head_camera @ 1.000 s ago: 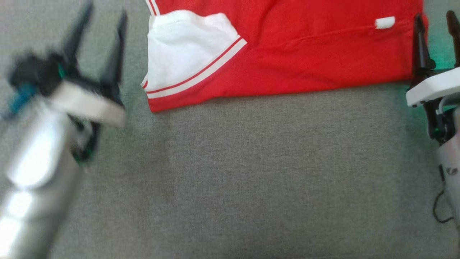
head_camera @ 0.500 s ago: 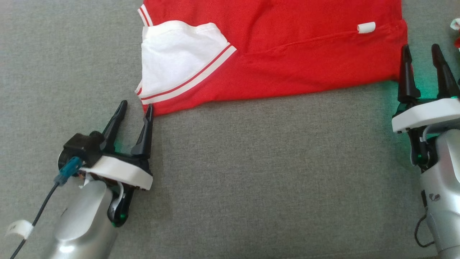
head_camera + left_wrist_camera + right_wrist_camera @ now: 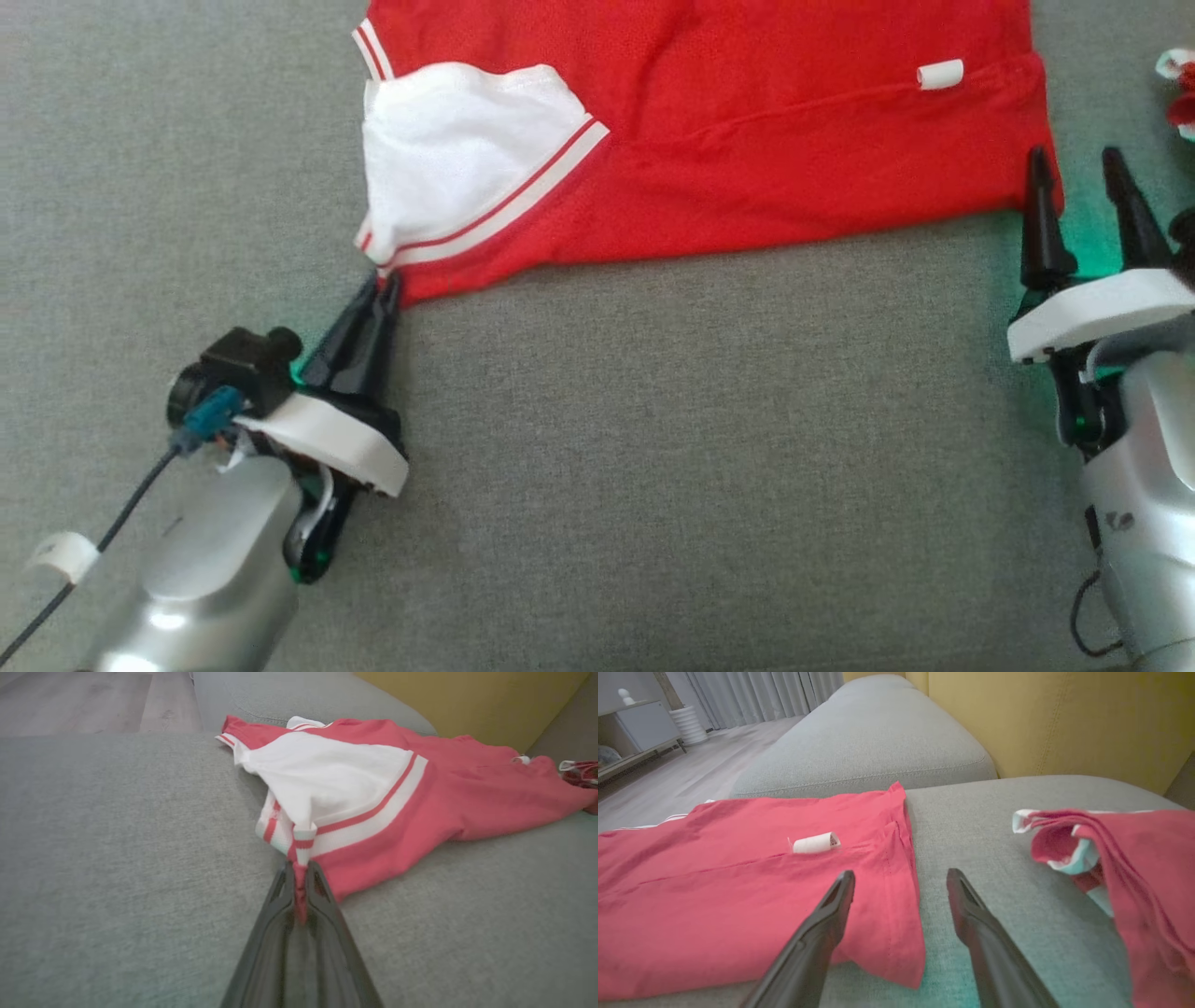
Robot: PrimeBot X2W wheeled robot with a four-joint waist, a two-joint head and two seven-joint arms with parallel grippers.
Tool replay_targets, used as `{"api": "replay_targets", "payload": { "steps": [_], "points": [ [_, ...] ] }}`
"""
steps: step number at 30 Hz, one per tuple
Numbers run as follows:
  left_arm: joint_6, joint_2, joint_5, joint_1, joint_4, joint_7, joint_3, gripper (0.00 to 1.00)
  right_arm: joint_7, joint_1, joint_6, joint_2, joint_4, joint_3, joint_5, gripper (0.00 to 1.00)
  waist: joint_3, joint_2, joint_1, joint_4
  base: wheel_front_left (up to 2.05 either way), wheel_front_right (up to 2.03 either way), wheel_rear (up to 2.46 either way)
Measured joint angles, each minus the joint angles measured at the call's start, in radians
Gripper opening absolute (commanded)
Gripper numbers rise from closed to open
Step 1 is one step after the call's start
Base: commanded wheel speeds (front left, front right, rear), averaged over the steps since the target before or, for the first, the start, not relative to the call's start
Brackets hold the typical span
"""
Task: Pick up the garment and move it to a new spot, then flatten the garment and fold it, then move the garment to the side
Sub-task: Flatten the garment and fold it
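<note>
- And the red jersey [image 3: 747, 140] lies flat on the grey sofa cushion [image 3: 653, 467], a rolled white label [image 3: 939, 74] near its right edge.
- The white sleeve [image 3: 448, 159] with striped cuff is folded on top at the left, and its corner is pinched by the left gripper [image 3: 385, 283].

garment [image 3: 747, 159] top cut off, corner hidden in left gripper [image 3: 384, 286] jaws

Bare cushion [image 3: 709, 467] — garment [image 3: 766, 149] ahead, bundle [image 3: 1134, 872] right
</note>
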Motion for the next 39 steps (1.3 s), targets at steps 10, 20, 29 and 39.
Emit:
{"api": "replay_targets", "payload": {
  "steps": [10, 20, 29, 39],
  "points": [
    [-0.001, 0.033, -0.037, 0.024, -0.070, 0.000, -0.028, 0.00, 0.100, -0.007, 0.000, 0.004, 0.151, -0.013, 0.022, 0.22, -0.029, 0.0000, 0.0000, 0.033, 0.00, 0.00, 0.00],
    [-0.009, 0.055, -0.035, 0.087, -0.124, 0.000, -0.019, 0.00, 0.140, 0.009, 0.000, -0.032, 0.161, 0.060, 0.076, 0.00, -0.087, 0.0000, 0.0000, 0.040, 0.00, 0.00, 0.00],
    [0.023, 0.081, -0.027, 0.261, -0.228, 0.000, -0.002, 0.00, 0.143, 0.188, 0.000, -0.119, 0.013, 0.109, 0.136, 0.00, -0.152, 0.0000, -0.0002, 0.038, 0.00, 0.00, 0.00],
    [0.077, 0.092, -0.026, 0.457, -0.335, 0.000, 0.011, 0.00, 0.143, 0.445, 0.000, -0.142, -0.203, 0.044, 0.160, 0.00, -0.185, 0.0000, -0.0003, 0.024, 0.00, 0.00, 0.00]
  ]
}}
